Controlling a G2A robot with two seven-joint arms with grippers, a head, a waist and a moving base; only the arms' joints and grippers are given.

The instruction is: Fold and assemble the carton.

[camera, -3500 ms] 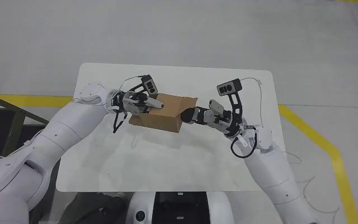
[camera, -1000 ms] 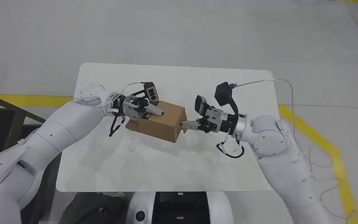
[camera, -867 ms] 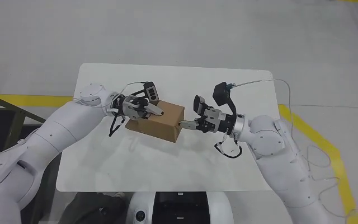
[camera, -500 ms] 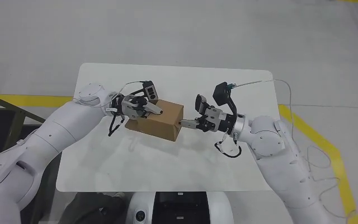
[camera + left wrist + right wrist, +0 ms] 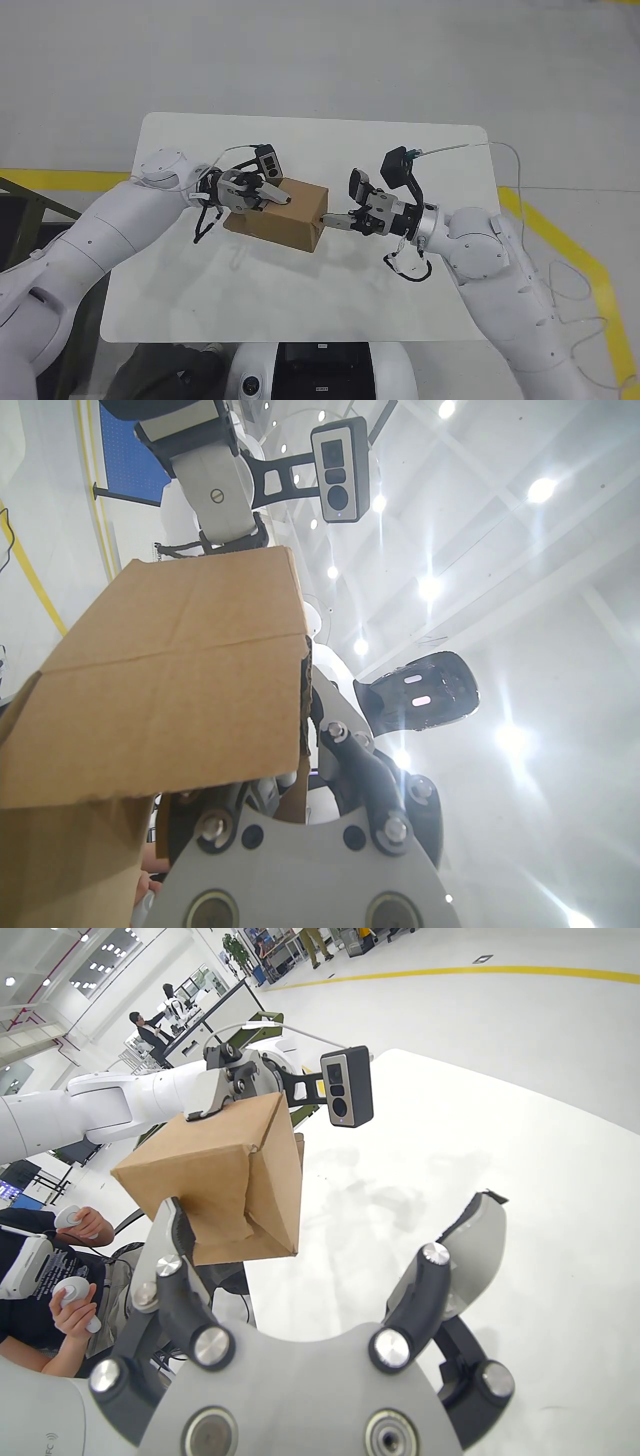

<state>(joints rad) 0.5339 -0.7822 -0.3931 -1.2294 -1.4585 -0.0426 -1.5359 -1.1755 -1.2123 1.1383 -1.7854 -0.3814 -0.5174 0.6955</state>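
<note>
The right gripper (image 5: 328, 1200) stands with its jaws spread wide. One finger (image 5: 172, 1228) touches the near end face of the carton (image 5: 285, 218) at its lower edge. The other finger (image 5: 475, 1233) hangs well apart from the cardboard, over bare table (image 5: 300, 290). Nothing is clamped between them (the contact is a single fingertip against the board).

The left gripper (image 5: 272, 192) is closed on the opposite end of the carton. One pale finger lies over the top panel at that end. From its own wrist view the cardboard runs down between the fingers, though the tips themselves are mostly hidden behind the board.

The carton is a brown cardboard box hanging lengthwise between the two arms. It is above the middle of the table, somewhat toward the left edge, and turned at a slant to the table's edges. The end facing the right gripper has its flaps folded inward, overlapping unevenly with a visible seam. The box is held well clear of the table.
</note>
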